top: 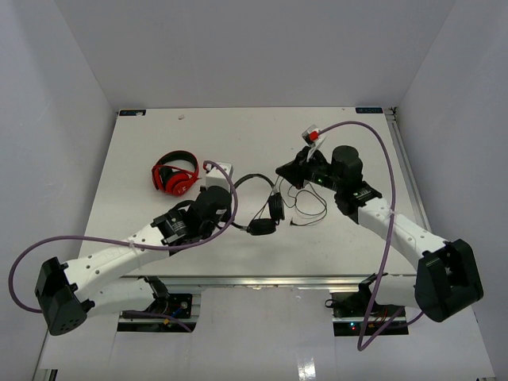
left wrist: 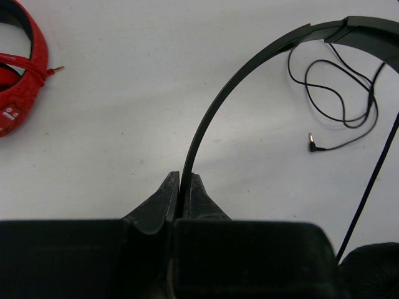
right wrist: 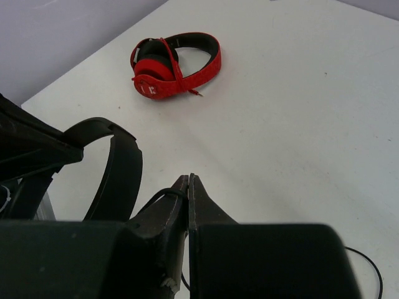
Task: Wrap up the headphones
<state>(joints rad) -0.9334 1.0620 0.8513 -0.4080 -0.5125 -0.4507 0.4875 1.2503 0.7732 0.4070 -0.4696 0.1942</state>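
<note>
Black on-ear headphones: held above the white table, about mid-table, between the two grippers. The thin headband arcs over to the right. Two round earcups are close together toward the near edge in the top view.

Cable: thin, dark, lying in loose loops on the table to the right of the earcups. The plug rests free on the surface, apart from the headband.

Left gripper: jaws narrow, clamped on the thin headband. The band rises from between the fingertips and curves up and to the right, where it widens into a broader section. One earcup shows at the lower right corner of the left wrist view. In the top view this gripper sits at the left end of the headband arc.

Right gripper: jaws pressed together with only a slit between them. A thin strand of cable loops up to the fingertips and appears pinched there. The broad part of the headband stands just to the left of the fingers. In the top view this gripper is at the far right end of the headband.

Red-and-black headphones: folded, lying on the table to the left, well apart from the black pair and untouched by either gripper.
</note>
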